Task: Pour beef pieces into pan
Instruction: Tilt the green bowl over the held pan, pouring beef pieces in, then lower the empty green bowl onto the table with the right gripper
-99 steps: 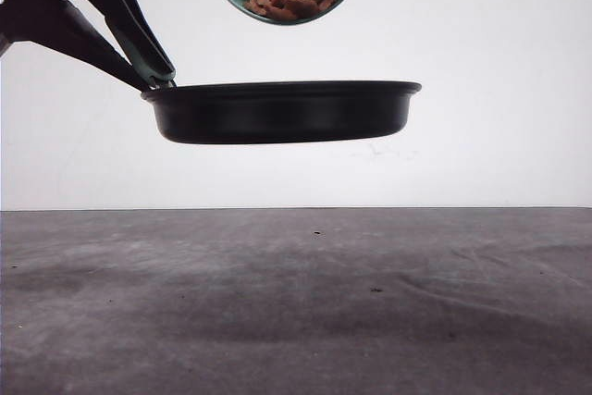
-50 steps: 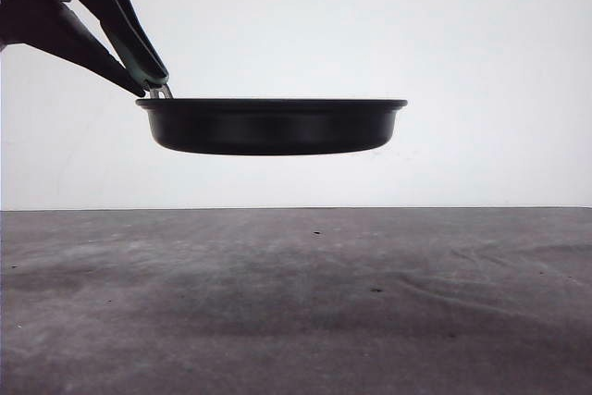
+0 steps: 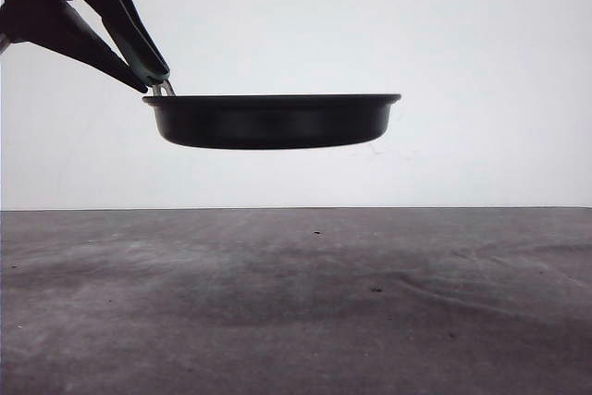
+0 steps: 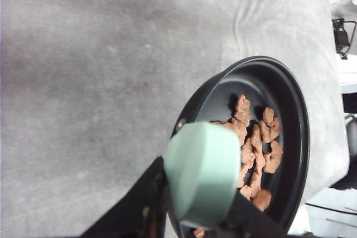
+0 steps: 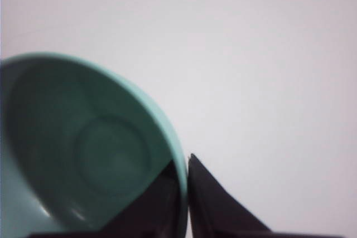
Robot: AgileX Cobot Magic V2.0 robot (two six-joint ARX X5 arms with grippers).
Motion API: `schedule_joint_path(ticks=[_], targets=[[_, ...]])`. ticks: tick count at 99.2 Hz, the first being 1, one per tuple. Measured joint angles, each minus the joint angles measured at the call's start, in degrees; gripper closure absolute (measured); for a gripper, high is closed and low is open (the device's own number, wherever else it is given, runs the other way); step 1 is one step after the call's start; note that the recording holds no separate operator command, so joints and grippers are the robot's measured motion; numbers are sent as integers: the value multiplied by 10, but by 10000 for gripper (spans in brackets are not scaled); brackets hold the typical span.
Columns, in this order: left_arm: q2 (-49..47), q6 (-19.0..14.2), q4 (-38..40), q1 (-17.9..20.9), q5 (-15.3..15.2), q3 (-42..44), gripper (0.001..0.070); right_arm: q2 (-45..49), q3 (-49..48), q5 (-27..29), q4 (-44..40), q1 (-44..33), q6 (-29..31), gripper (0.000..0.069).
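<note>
Now the bowl (image 5: 83,154) is empty and the beef pieces (image 4: 254,149) lie in the pan (image 3: 273,120). Left hand (image 3: 153,76) grips the pan handle (image 4: 202,174); right hand (image 5: 187,193) pinches the bowl's rim. Pouring looks done, so next both should go down onto the worktop (image 3: 296,302).

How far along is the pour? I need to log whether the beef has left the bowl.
Done: the beef pieces lie in the pan, and the green bowl looks empty inside. In hand: the left gripper holds the pan by its mint-green handle above the table; the right gripper pinches the bowl's rim, the bowl above the pan. Left: probably just setting both down.
</note>
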Motion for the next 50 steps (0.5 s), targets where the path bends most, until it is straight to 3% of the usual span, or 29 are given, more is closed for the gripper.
schedule_joint_path(ticks=[15, 27, 37, 41, 50], targets=[[3, 0, 0, 7, 0, 0, 658, -41, 0, -37, -112, -46, 230, 679], [7, 3, 4, 13, -1, 0, 658, -104, 0, -119, -210, -125, 457, 679], [7, 7, 20, 14, -1, 0, 658, -119, 6, -207, -343, -233, 630, 679], [7, 8, 27, 14, -1, 0, 658, -111, 6, -256, -415, -283, 686, 679], [8, 10, 41, 14, -1, 0, 658, -64, 5, -343, -556, -370, 741, 679]])
